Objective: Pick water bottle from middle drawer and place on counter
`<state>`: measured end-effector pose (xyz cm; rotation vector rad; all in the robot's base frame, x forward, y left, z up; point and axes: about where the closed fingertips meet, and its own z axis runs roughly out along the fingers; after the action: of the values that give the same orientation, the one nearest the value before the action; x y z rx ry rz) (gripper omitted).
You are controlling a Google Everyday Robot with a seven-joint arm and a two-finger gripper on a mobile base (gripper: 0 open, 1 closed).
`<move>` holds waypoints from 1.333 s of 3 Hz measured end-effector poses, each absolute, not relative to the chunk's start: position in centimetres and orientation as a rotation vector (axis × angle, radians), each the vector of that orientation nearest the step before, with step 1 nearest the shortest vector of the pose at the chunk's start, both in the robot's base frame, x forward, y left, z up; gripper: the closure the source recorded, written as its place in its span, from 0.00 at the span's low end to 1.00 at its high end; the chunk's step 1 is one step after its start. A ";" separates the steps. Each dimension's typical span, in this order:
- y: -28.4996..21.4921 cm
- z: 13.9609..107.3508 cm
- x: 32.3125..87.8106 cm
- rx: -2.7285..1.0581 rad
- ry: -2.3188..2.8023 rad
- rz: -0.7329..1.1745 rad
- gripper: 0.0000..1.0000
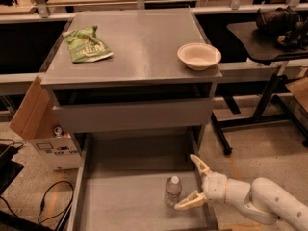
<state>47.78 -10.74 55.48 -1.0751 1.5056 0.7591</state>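
Down in the middle drawer, the water bottle stands upright near the right wall. Just right of it sits my tool, fingers spread wide, lower one right by the bottle.

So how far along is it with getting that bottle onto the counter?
Done: the middle drawer stands pulled out, the water bottle upright inside. In hand: the gripper sits close beside it, jaws open, not gripping. Left: grasp, lift, set it on the counter.
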 end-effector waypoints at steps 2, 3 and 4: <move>-8.1 50.0 48.2 -1.101 1.517 0.793 0.00; -6.7 47.7 48.7 -1.103 1.538 0.822 0.14; -5.8 45.7 48.9 -1.112 1.576 0.847 0.37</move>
<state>48.91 -5.80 45.68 -1.1116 1.5758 0.8469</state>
